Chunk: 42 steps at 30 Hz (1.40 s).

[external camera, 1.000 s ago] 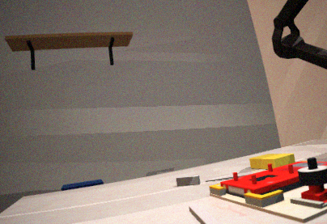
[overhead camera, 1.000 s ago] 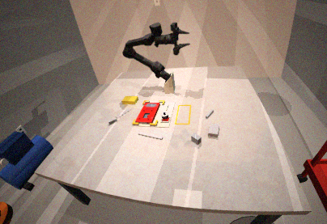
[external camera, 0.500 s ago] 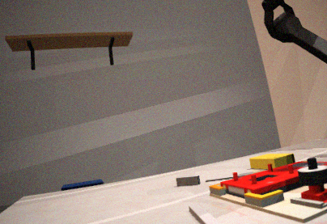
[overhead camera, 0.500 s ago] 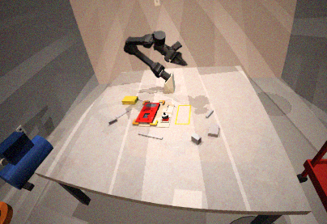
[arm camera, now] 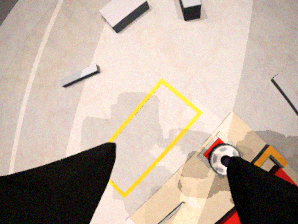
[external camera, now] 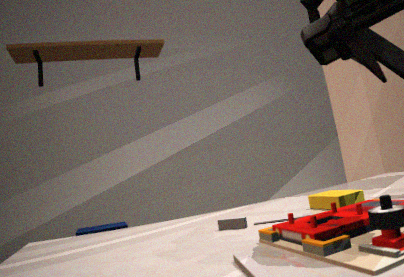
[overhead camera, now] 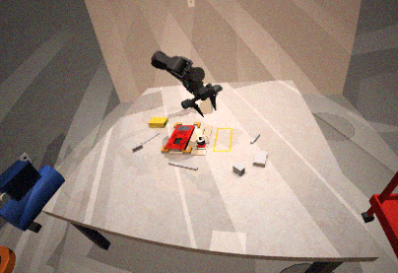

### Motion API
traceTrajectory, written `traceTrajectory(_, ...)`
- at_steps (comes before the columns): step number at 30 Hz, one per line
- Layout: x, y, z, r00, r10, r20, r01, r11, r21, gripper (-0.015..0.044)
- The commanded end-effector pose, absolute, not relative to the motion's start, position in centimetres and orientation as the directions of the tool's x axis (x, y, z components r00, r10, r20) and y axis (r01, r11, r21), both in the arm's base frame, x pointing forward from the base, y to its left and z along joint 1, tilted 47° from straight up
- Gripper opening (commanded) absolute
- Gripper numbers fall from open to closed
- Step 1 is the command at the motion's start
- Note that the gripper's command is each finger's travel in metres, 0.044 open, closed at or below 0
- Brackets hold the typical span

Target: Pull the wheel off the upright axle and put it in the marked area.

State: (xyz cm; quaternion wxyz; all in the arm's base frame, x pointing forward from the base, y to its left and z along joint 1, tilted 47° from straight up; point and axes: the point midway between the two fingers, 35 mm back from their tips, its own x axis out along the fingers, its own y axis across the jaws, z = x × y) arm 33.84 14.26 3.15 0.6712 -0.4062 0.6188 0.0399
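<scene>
The wheel (overhead camera: 201,139) (external camera: 384,219) (arm camera: 215,162), dark-rimmed with a pale spoked face, sits flat around the upright black axle (external camera: 385,201) above a small red base (external camera: 387,237). The marked area is a yellow rectangle outline (overhead camera: 225,128) (arm camera: 181,96) on the table, to the right of the wheel in the top view; nothing lies in it. My gripper (overhead camera: 209,113) (arm camera: 173,158) is open and empty, high above the table and behind the wheel in the top view. In the wrist view one fingertip overlaps the wheel's edge and hides part of it.
A red plate (overhead camera: 180,137) (external camera: 325,224) with orange corner clamps is beside the wheel on a beige board (arm camera: 239,136). A yellow block (overhead camera: 158,121) (external camera: 336,199) is behind it. Two grey blocks (overhead camera: 238,170) (overhead camera: 260,159), a small bar (overhead camera: 255,138) (arm camera: 81,76), a rod (overhead camera: 183,166) and a tool (overhead camera: 138,148) lie around.
</scene>
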Motion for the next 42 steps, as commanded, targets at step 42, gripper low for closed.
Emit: traceTrajectory(42, 37.1, 0.5, -2.9, 0.061, -0.726, -0.685, 0.025, 0.687, -0.726, 0.0274)
